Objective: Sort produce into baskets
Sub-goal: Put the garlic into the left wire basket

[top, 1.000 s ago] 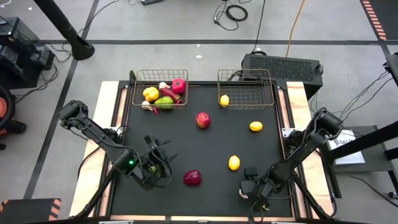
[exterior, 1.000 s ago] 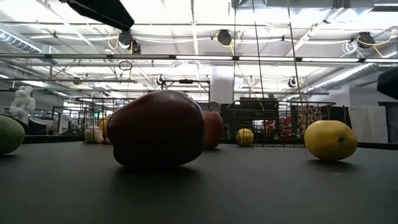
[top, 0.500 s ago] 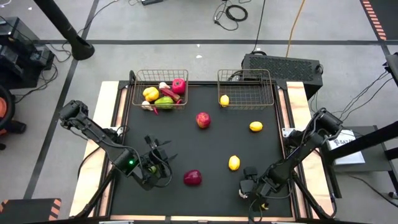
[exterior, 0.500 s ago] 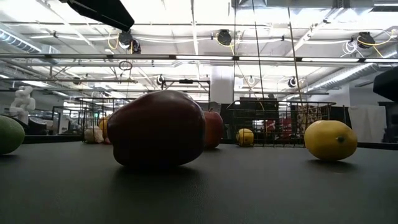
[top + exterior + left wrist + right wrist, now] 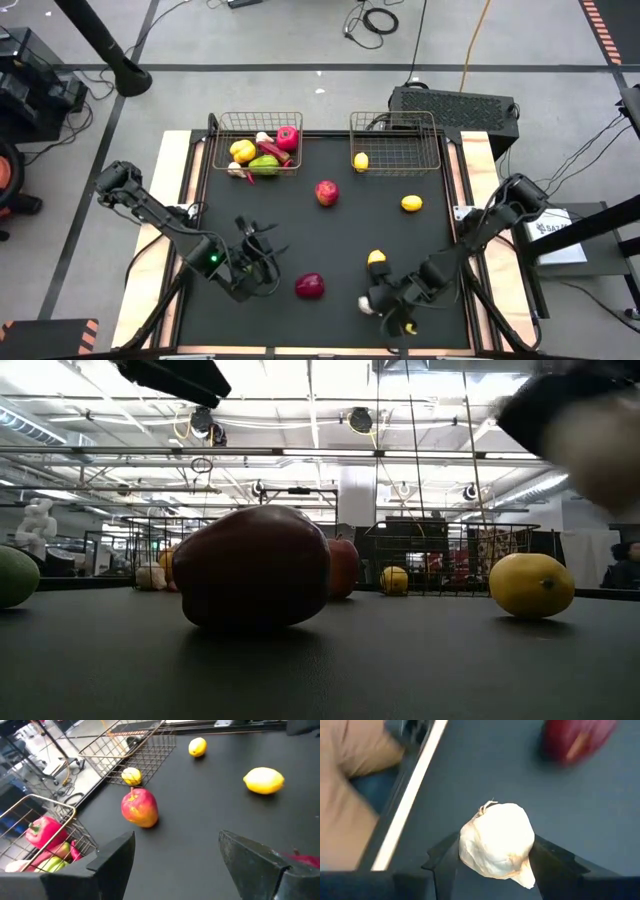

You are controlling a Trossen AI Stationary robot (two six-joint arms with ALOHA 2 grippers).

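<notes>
High view: R gripper [image 5: 383, 305] is hanging over the mat's near edge, just below a lemon [image 5: 376, 259]; L gripper [image 5: 258, 262] is waiting near the dark-red onion [image 5: 310, 287]. L basket [image 5: 222, 122] is holding mixed veg; R basket [image 5: 432, 122] is holding one lemon [image 5: 361, 160]. An apple [image 5: 326, 192] and another lemon [image 5: 411, 203] are lying loose in front of them.

Low view: onion [image 5: 253, 567] is filling the foreground; lime [image 5: 16, 576] at the L edge.

L wrist: L fingers [image 5: 256, 862] are standing apart, nothing betw. them.

R wrist: R fingers [image 5: 444, 861] are clamping a garlic bulb [image 5: 496, 845], one on each side, clear of the mat.

Judgement: carry step is beginning. Doing it well = keeping the squeeze steady on the round bulb, lifting above the basket rim, steering past the loose fruit, and releasing low inside the veg basket, prob. the L one.
</notes>
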